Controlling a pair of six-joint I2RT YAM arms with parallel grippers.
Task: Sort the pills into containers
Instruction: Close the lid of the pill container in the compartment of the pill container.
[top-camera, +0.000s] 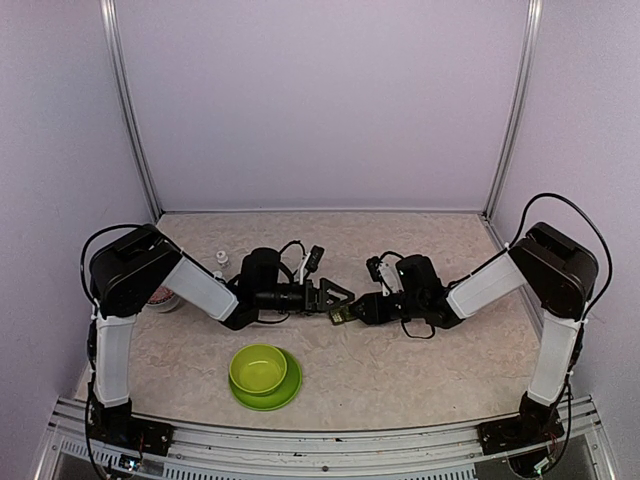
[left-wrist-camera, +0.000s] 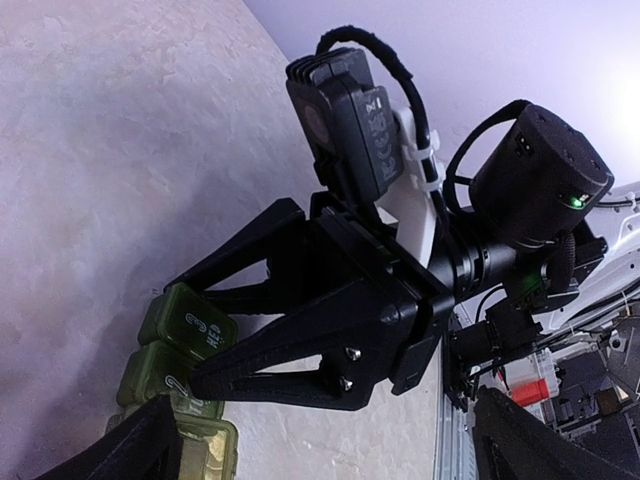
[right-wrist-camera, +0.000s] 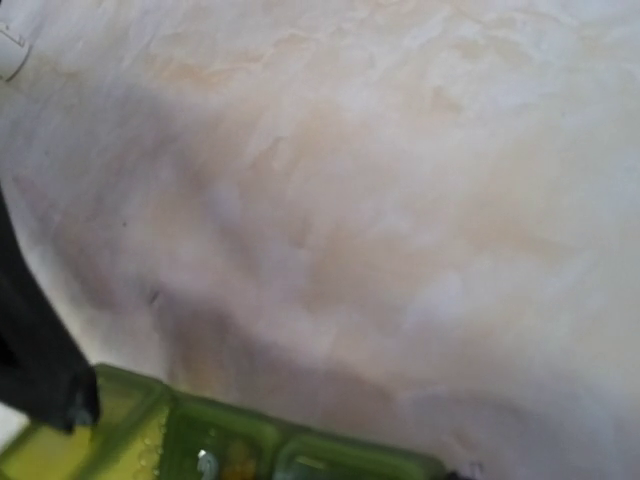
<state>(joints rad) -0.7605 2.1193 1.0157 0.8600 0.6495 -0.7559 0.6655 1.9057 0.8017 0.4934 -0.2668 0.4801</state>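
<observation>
One bowl (top-camera: 258, 368) near pill box (left-wrist-camera: 188, 320)

Dark green pill box (left-wrist-camera: 188, 322) with white numerals, lime-green bowl (top-camera: 258, 367) on a matching lime plate (top-camera: 287, 391), beige marble-mottled bench (top-camera: 450, 240), pale lilac walls (top-camera: 320, 100).

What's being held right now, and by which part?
Right gripper looks clamped on the pill box, across its end compartment. Left gripper is open, holding nothing.
</observation>
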